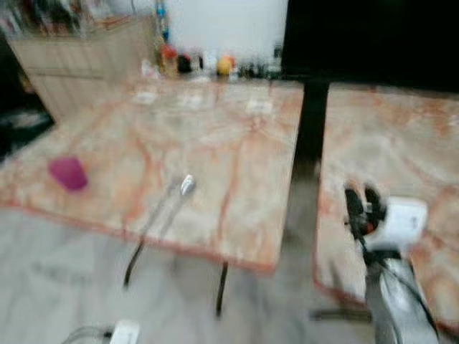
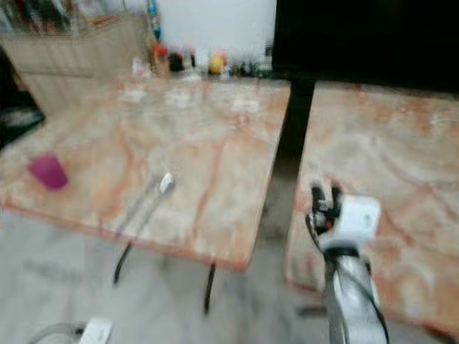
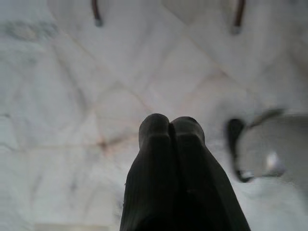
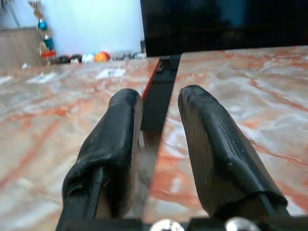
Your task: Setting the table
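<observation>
A marble-topped table stands ahead, and a second one stands to its right across a narrow gap. A pink cup sits near the left table's front left edge. A metal spoon lies near the front middle, its handle pointing toward me. My right gripper is raised at the second table's near left edge, beside the gap. In the right wrist view its fingers stand apart with nothing between them. My left gripper hangs low over the floor, shut and empty.
The pictures are blurred. Bottles and small items line the far end of the table. A wooden cabinet stands at the back left and a dark panel at the back right. Thin table legs stand on pale marble floor.
</observation>
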Motion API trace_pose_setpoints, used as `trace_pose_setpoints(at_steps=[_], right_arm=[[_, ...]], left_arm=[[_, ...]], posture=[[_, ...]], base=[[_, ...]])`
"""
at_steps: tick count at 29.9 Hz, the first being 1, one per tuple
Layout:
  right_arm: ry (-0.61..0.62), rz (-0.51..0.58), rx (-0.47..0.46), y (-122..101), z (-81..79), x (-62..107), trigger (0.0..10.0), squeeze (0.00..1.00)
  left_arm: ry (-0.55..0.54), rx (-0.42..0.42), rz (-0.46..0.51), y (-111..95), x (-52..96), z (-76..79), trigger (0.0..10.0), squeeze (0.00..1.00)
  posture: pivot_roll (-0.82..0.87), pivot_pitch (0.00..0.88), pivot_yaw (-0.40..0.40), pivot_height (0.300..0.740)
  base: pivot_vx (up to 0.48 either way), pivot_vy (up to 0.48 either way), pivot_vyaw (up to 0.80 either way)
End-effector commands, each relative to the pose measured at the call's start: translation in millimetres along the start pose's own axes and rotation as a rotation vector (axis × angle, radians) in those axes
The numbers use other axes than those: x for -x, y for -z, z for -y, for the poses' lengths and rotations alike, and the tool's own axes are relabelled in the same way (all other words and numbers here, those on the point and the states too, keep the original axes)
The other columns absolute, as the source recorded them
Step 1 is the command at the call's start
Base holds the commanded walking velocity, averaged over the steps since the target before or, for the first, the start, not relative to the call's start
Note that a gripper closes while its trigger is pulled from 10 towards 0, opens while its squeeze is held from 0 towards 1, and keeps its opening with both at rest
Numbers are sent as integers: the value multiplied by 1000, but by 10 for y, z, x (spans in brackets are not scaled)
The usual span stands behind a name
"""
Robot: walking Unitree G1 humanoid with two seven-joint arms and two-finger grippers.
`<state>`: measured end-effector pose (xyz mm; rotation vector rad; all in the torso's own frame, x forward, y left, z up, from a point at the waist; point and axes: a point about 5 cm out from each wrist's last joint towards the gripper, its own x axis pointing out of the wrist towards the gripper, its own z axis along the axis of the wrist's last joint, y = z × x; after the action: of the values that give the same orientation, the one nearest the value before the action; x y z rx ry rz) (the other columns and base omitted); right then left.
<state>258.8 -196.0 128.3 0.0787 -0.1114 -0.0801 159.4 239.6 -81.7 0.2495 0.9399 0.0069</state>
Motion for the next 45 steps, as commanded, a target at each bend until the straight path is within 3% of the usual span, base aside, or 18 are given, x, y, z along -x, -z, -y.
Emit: trace_pose_setpoints(at_steps=[1,35,45], right_arm=[[-17,25,-13,-46,-70,-22,10000,0],[57,-7,-58,45,-34,56,10000,0],[57,-14,-52,77,-35,100,10000,0]], left_arm=[[-22,-5,-13,39,18,-91,10000,0],[-25,5,-15,43,17,-81,10000,0],[-24,-1,-7,34,16,-74,10000,0]], posture=[[2,0,27,740],[4,0,19,740],[5,0,17,740]], base=[[0,480,0],[0,480,-55],[0,0,-657]])
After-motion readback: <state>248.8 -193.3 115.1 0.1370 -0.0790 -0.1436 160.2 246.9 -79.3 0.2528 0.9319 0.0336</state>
